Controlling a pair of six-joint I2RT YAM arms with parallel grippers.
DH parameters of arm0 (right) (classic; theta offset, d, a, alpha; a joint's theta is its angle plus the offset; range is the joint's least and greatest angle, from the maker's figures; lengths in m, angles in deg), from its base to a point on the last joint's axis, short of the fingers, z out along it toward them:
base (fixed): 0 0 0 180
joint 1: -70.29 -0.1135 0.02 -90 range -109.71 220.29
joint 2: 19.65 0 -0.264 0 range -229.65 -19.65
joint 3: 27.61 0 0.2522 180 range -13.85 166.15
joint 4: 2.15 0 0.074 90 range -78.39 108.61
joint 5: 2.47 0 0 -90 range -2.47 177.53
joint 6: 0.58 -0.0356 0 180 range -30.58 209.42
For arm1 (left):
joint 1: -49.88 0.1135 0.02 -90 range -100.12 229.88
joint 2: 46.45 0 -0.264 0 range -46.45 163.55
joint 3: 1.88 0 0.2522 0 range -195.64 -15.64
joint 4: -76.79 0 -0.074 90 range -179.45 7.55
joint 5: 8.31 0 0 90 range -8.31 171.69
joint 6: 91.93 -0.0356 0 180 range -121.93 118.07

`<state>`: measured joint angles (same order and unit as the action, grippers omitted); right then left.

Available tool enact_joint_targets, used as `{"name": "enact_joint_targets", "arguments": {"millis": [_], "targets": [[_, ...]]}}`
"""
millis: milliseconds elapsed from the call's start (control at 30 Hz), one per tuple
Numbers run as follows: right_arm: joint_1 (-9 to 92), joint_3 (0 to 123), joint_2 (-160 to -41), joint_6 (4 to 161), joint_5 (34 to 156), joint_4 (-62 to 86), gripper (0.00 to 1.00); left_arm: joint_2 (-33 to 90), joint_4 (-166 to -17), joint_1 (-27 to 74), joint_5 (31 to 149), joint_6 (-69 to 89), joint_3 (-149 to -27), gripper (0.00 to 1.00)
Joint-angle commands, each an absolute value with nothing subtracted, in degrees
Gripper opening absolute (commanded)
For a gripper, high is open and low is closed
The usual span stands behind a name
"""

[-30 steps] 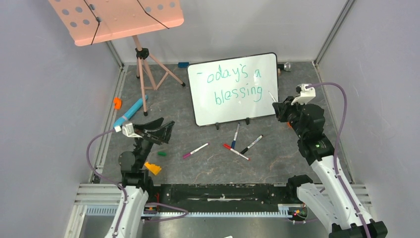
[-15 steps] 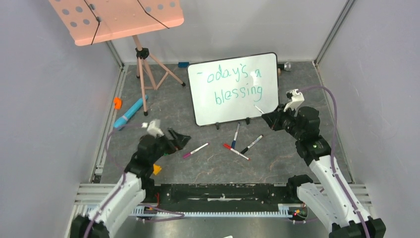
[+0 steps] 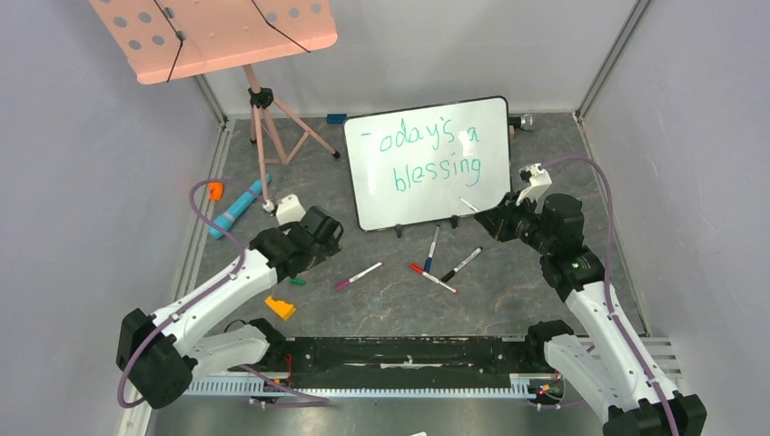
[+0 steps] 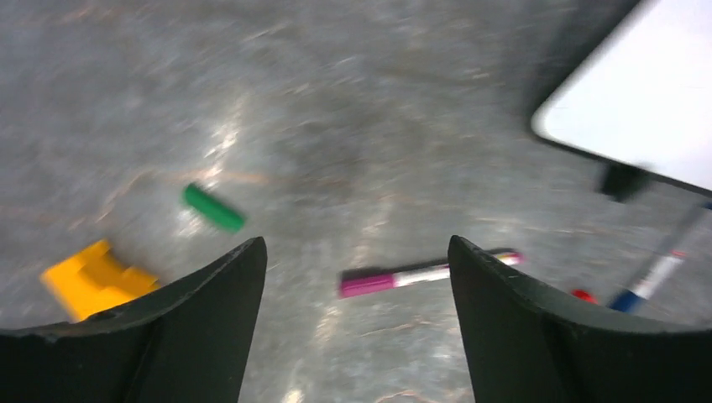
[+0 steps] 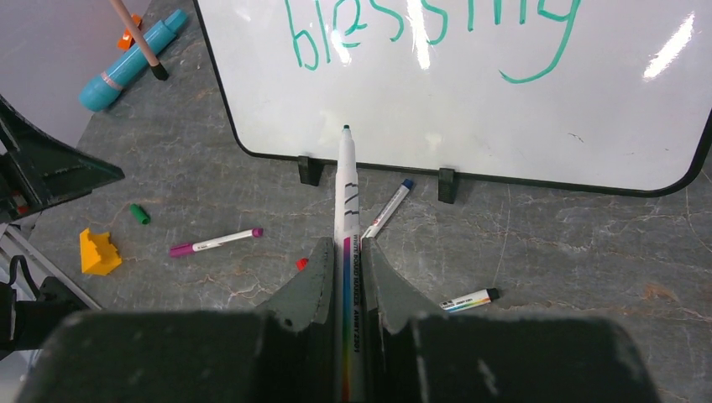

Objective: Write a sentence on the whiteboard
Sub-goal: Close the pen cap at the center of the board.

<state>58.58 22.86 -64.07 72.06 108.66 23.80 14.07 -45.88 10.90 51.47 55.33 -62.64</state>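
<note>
The whiteboard (image 3: 377, 202) leans at the back of the table, and its lower half (image 5: 470, 126) fills the top of the right wrist view. The sentence (image 3: 431, 153) is in teal, "oday's a blessing", with only a dash where the first letter goes. My right gripper (image 3: 493, 221) (image 5: 346, 248) is shut on a white marker (image 5: 346, 180), whose dark tip is over the board's lower part. My left gripper (image 3: 325, 232) (image 4: 357, 245) hovers open over the table left of the board, holding nothing. A pink marker (image 4: 420, 274) lies below it.
A pink music stand (image 3: 218, 36) on a tripod stands at the back left. Loose blue (image 3: 432, 247), black (image 3: 461, 264), red (image 3: 433, 278) and pink (image 3: 359, 275) markers lie before the board. A green cap (image 3: 297, 281), yellow block (image 3: 280, 308) and blue cylinder (image 3: 238, 207) lie at the left.
My left arm has turned and come down over the table beside the board. My right gripper has drawn the marker down and away from the board's right side.
</note>
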Motion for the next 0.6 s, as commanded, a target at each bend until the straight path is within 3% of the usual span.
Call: {"name": "enact_joint_targets", "arguments": {"millis": [0, 233, 567], "targets": [[58.9, 24.6, -63.2, 72.9, 109.1, 23.6, 0.0, 12.9, -27.9, 12.9, 45.3, 74.0, -62.6, 0.81], [58.9, 23.9, -63.3, 72.6, 109.4, 23.2, 0.0, 6.8, -33.6, 31.1, 56.8, 69.9, -55.4, 0.68], [58.9, 24.3, -63.5, 72.1, 109.0, 22.9, 0.0, 17.1, -32.2, 35.4, 63.1, 76.6, -55.5, 0.57]]}}
